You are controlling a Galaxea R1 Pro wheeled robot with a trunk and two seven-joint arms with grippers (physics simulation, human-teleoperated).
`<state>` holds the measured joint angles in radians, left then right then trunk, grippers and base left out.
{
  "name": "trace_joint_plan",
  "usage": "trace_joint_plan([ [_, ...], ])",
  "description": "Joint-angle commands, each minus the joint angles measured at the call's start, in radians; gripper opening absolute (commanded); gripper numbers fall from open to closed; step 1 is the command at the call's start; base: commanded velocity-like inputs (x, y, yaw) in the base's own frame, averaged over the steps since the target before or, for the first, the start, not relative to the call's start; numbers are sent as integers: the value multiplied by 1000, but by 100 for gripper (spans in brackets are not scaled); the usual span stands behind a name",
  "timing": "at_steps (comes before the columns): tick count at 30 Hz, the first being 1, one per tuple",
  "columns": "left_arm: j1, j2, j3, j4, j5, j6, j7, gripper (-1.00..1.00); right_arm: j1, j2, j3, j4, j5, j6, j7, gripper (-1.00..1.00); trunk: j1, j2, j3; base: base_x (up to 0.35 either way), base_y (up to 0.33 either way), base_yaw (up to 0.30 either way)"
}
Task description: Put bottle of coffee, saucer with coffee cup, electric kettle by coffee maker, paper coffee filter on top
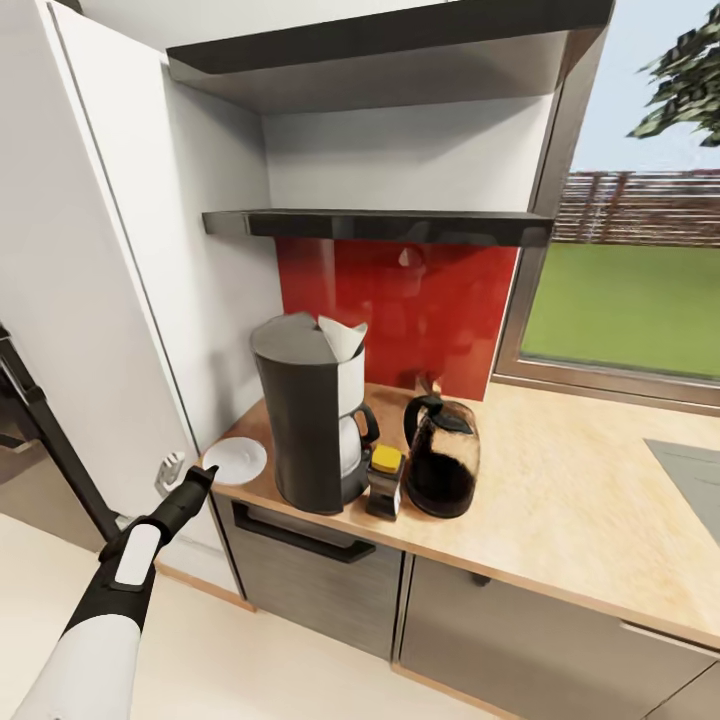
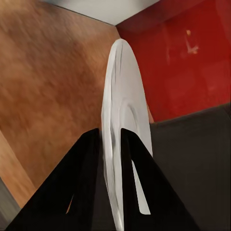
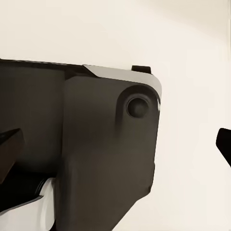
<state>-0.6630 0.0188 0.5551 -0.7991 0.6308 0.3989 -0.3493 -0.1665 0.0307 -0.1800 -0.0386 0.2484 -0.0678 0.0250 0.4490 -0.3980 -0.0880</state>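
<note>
The coffee maker (image 1: 310,420) stands at the left end of the kitchen countertop (image 1: 560,480), with the paper coffee filter (image 1: 342,335) on top of it. The bottle of coffee (image 1: 385,482) and the electric kettle (image 1: 442,458) stand close to its right. The saucer (image 1: 235,460) lies flat to its left, near the counter's corner. My left gripper (image 1: 205,476) is shut on the rim of the saucer (image 2: 126,120), which the left wrist view shows edge-on between the black fingers (image 2: 86,183). My right gripper (image 3: 115,144) is open over pale floor. The kitchen shelf (image 1: 380,225) is bare. The coffee cup is under the coffee maker's spout.
A tall white panel (image 1: 110,300) borders the counter's left end, and a red backsplash (image 1: 420,310) rises behind it. A window (image 1: 630,300) is at the right. A grey inset (image 1: 690,480) sits in the counter at far right. Dark cabinets (image 1: 310,570) lie below.
</note>
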Motion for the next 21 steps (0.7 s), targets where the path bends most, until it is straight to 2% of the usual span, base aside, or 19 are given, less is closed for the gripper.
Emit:
trace_joint_plan([
  [1, -1, 0, 3, 0, 7, 9, -2, -100, -1, 0, -9, 1, 8, -3, 3, 100, 1, -2, -2, 242, 0, 0],
  [13, -1, -1, 5, 1, 9, 8, 12, -100, -1, 0, -9, 2, 8, -3, 3, 100, 1, -2, -2, 93, 0, 0],
  [21, 0, -3, 5, 12, 9, 6, 12, -100, -1, 0, -9, 2, 8, -3, 3, 100, 1, -2, -2, 11, 0, 0],
])
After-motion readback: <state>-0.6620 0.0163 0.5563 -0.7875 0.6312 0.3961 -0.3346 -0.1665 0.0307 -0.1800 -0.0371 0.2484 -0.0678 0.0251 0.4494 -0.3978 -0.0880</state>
